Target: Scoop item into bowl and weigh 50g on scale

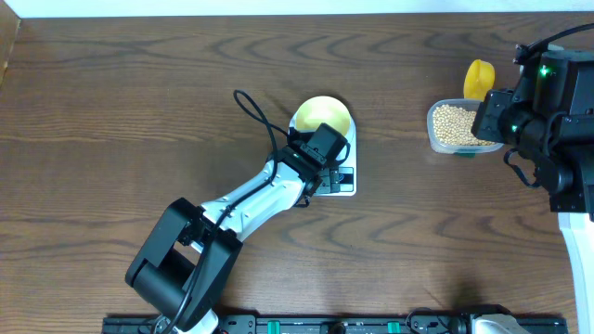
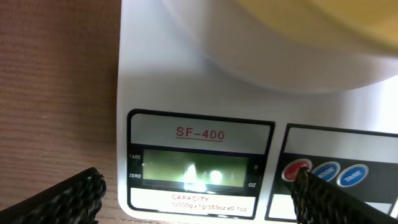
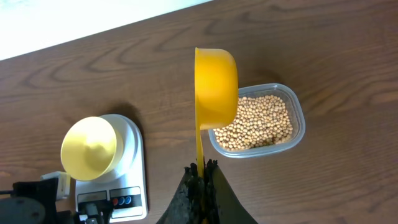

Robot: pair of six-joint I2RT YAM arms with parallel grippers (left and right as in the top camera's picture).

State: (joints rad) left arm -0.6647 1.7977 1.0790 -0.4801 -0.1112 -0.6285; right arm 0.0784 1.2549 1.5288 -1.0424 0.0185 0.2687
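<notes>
On the rear platform of the white scale (image 3: 135, 155): the pale-yellow bowl (image 3: 90, 148), upright, about as wide as the platform. Directly above the scale's front edge: the left hand (image 2: 196, 200), fingers spread wide to either side of the display (image 2: 193, 171), clamped on nothing. Between those fingers in the wrist view, the lit greenish panel under the "SF-400" mark, washed out by glare, digits unreadable. Just right of it, one red and two blue buttons (image 2: 326, 174).

Well to the right of the scale in the overhead view: a clear plastic tub (image 3: 300, 118) on the wooden desk (image 1: 121, 111), with the beige beans (image 3: 261, 121) heaped inside. Close by the tub and equally far from the scale: a bright yellow scoop (image 3: 216, 87), raised off the desk, cup turned on edge. Over the tub or just beside it, impossible to tell which. Handle pinched at its end by the right hand (image 3: 202, 171), fingers pressed together on it. Impossible to tell whether any beans in the cup.
</notes>
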